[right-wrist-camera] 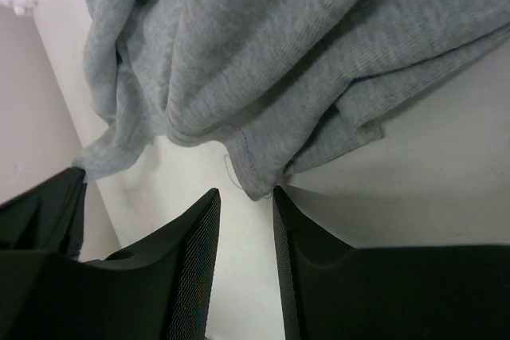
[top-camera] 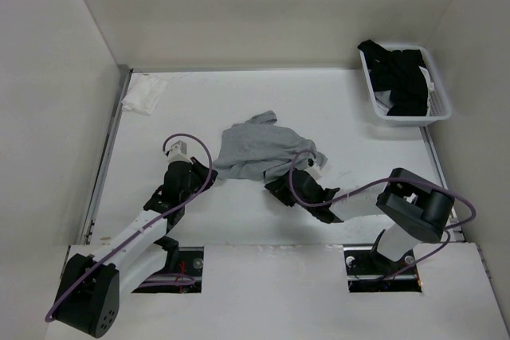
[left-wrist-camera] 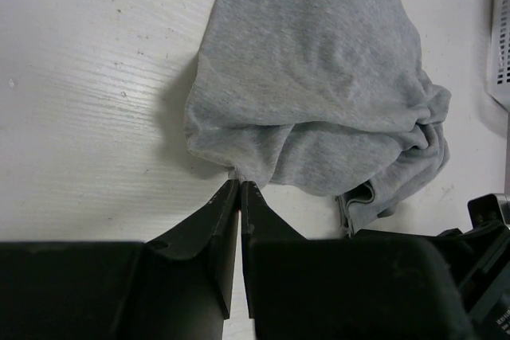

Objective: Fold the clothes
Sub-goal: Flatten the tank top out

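**FOLD THE CLOTHES: TAKING HOLD OF THE NEAR HEM**

Locate the grey tank top (top-camera: 259,145) at the middle of the desk (top-camera: 199,109): bunched, doubled over itself, not yet spread flat. Treat the task as barely begun.

Step in hand, by judgement: gripping the near hem at two points, ahead of lifting and spreading.

Check the left claw (left-wrist-camera: 240,186): closed, tips at the near-left corner of the hem, with a small point of fabric drawn into them and apparently pinched. Check the right claw (right-wrist-camera: 245,195): jaws apart, with a stitched corner of the hem just at the mouth between the fingertips (right-wrist-camera: 209,201), not clamped.

Next move, as advice only: seat the right claw deeper onto that corner and close on the hem alone, not on the folds above it. Then raise both claws together and draw them apart toward the left and right edges of the desk to tension the hem. Expect soft knit to slip from a shallow pinch; confirm the left hold before pulling.

Containers: note one white slatted basket (top-camera: 414,121) at the far right corner of the desk, with black garments (top-camera: 402,77) heaped inside. Leave untouched. Note also a small white cloth (top-camera: 143,93) at the far left corner, in no container.
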### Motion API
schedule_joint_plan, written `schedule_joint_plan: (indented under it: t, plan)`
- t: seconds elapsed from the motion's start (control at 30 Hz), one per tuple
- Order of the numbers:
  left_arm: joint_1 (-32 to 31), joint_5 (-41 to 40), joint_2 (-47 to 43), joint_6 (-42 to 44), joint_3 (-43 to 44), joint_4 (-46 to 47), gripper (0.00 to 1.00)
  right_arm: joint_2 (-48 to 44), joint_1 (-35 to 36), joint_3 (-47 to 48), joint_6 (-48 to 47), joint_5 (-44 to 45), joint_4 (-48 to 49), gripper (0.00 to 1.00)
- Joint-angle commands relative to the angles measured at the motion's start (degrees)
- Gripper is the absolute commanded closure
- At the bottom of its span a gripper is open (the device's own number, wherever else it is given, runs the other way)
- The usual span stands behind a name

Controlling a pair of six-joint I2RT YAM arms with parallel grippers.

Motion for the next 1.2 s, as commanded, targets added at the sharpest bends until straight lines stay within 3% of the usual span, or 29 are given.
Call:
schedule_joint_plan:
  t: [0.0,0.43,0.57,0.8,0.97,1.07,1.17]
  plan:
    - [-0.03,1.16,-0.43,0.60,-0.25,3.26,0.96,-0.18,0.52,0.18,4.30,4.43,2.72,0.64]
    - [0.23,1.08,0.19,0.16,0.54,3.09,0.96,-3.70,-0.35,-0.78,1.40,7.24,0.18,0.70]
    - [0.23,0.99,0.28,0.16,0.63,2.82,0.96,-3.00,-0.44,-0.17,1.13,6.63,0.44,0.76]
    - [0.23,1.16,0.19,0.16,0.72,2.74,0.96,-1.51,-0.80,0.10,1.22,6.54,0.70,0.65]
    - [0.32,1.08,-0.07,0.16,0.63,2.65,0.96,-0.89,-1.06,0.27,1.22,6.54,0.52,0.79]
    - [0.41,1.08,-0.86,0.07,0.81,2.21,0.96,-1.24,-1.23,0.27,0.61,6.10,0.53,0.96]
    - [1.29,0.82,-5.42,-1.16,3.08,-0.86,0.98,-9.74,-1.23,-0.17,-5.27,8.55,-3.59,1.00]
